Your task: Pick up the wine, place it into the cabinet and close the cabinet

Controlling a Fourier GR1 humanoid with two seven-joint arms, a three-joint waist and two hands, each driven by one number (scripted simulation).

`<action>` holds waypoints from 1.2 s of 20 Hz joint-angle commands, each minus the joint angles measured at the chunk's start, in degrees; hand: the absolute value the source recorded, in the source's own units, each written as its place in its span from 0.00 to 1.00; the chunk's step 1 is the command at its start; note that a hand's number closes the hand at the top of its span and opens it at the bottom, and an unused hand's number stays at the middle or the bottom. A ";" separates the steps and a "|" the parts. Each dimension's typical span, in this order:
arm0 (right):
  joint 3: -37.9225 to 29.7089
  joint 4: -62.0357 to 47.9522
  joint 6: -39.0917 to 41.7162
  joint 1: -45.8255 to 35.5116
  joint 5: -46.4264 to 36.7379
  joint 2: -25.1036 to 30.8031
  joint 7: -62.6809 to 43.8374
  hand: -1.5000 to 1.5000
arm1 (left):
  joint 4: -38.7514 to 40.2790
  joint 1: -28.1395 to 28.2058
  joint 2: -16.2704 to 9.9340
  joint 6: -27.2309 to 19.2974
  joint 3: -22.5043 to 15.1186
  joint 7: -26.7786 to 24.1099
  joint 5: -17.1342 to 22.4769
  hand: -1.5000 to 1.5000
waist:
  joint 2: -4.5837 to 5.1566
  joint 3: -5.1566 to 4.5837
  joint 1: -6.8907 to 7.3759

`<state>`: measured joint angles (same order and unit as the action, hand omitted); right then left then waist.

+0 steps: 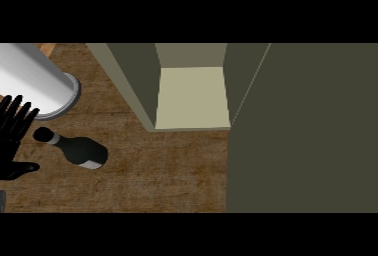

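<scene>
The wine bottle [76, 147] is dark with a pale label band at its base, and it stands on the wooden counter [170, 170] at the left. My left hand [13, 135] shows at the left edge, fingers straight and pointing up, thumb out to the right just below the bottle's neck, not touching it. The cabinet [192, 95] stands open at the upper middle, showing a pale bare shelf inside. Its open door [303, 130] fills the right side as a large dark olive panel. My right hand does not show.
A big white cylinder [33, 80] with a grey rim stands at the upper left, just behind the bottle and my left hand. The cabinet's left wall [129, 85] juts toward the counter's middle.
</scene>
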<state>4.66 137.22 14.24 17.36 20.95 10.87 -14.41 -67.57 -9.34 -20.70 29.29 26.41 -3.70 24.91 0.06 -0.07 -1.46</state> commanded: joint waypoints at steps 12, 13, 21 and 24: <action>1.55 11.41 0.03 5.26 4.59 -0.80 -3.83 0.00 | 31.20 -7.79 -1.78 12.82 -3.34 -17.90 -8.86 0.00 | 0.10 -0.12 -0.52; -0.04 8.14 0.93 3.65 5.39 -0.83 -1.91 0.00 | 33.40 -9.99 -0.78 10.48 -4.30 -20.29 -11.30 0.00 | 0.16 -0.07 -0.23; -1.26 6.90 2.80 4.26 6.07 -0.40 -0.36 0.00 | 45.19 -14.69 -3.49 16.70 -3.17 -21.31 -10.38 0.00 | 0.15 -0.07 -0.46; 0.10 10.97 0.66 5.14 5.63 -1.07 -2.35 0.00 | 45.31 -10.71 -0.27 15.72 -5.23 -27.81 -13.43 0.00 | 0.11 -0.16 -0.84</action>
<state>4.63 136.49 16.20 17.60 22.42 9.98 -13.33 -24.83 -20.80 -22.02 40.65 21.74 -25.86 12.39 0.31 -0.21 -1.87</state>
